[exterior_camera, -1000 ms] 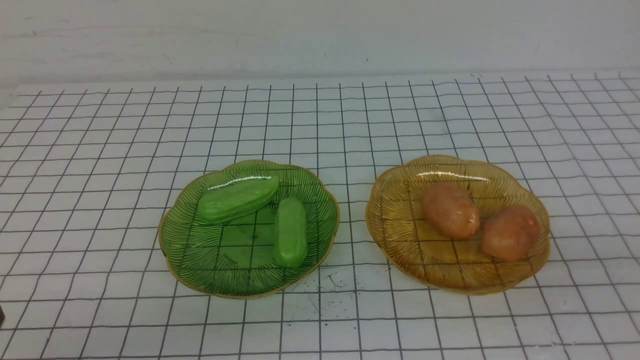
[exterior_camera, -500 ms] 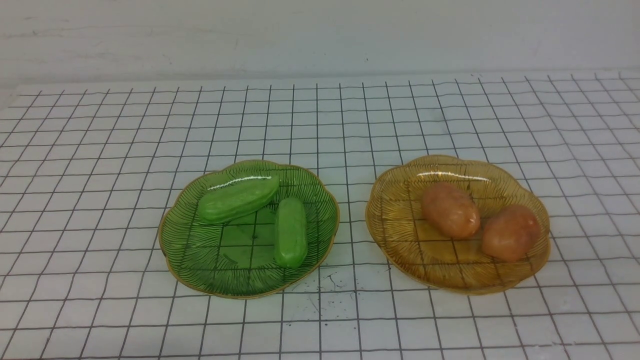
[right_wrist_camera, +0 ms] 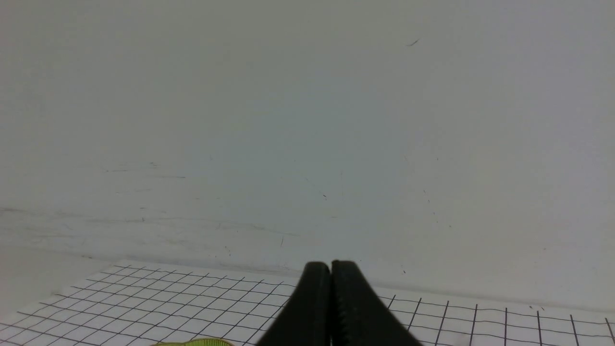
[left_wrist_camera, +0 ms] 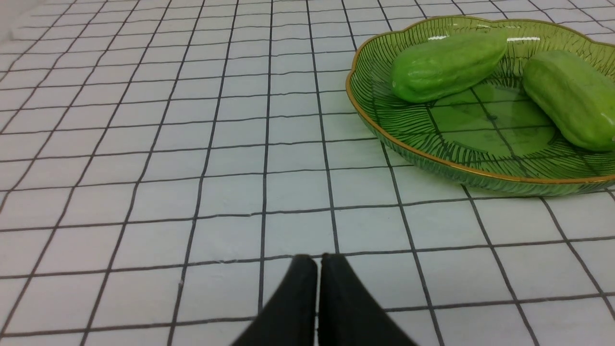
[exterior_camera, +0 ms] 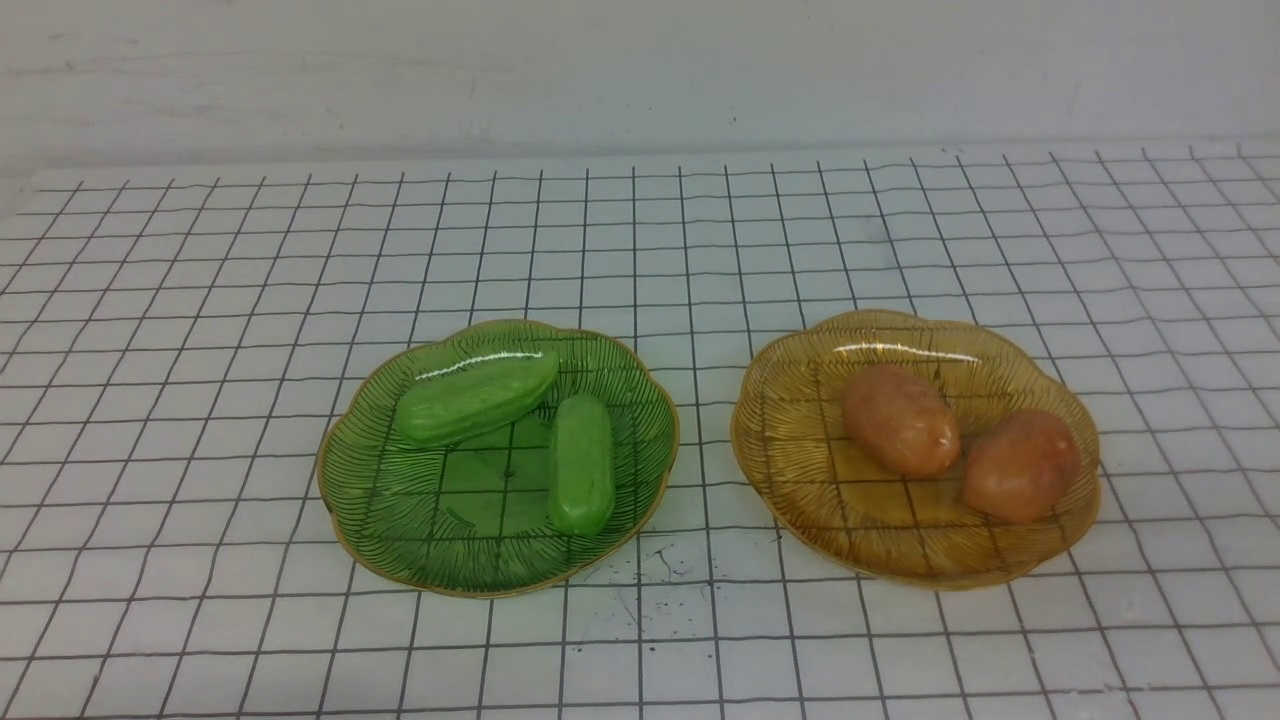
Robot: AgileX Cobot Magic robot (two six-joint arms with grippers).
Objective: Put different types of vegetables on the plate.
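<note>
A green glass plate (exterior_camera: 400, 520) at centre left holds two light-green cucumber-like vegetables (exterior_camera: 475, 398) (exterior_camera: 581, 464). To its right, an amber glass plate (exterior_camera: 800, 470) carries two orange-brown potato-like vegetables (exterior_camera: 900, 420) (exterior_camera: 1022, 465). Neither arm shows in the front view. In the left wrist view my left gripper (left_wrist_camera: 318, 259) is shut and empty, low over the grid cloth, short of the green plate (left_wrist_camera: 384, 129) and its vegetables (left_wrist_camera: 447, 65) (left_wrist_camera: 571, 98). In the right wrist view my right gripper (right_wrist_camera: 330, 265) is shut and empty, raised and facing the back wall.
A white cloth with a black grid (exterior_camera: 640, 250) covers the table. A pale wall (exterior_camera: 640, 70) rises behind its far edge. Small dark specks (exterior_camera: 650, 570) mark the cloth between the plates. A sliver of yellow-green rim (right_wrist_camera: 202, 342) shows at the right wrist view's bottom edge.
A dark bit of the left arm at the front view's lower left edge one second ago has gone out of sight. Plates and vegetables have not moved.
</note>
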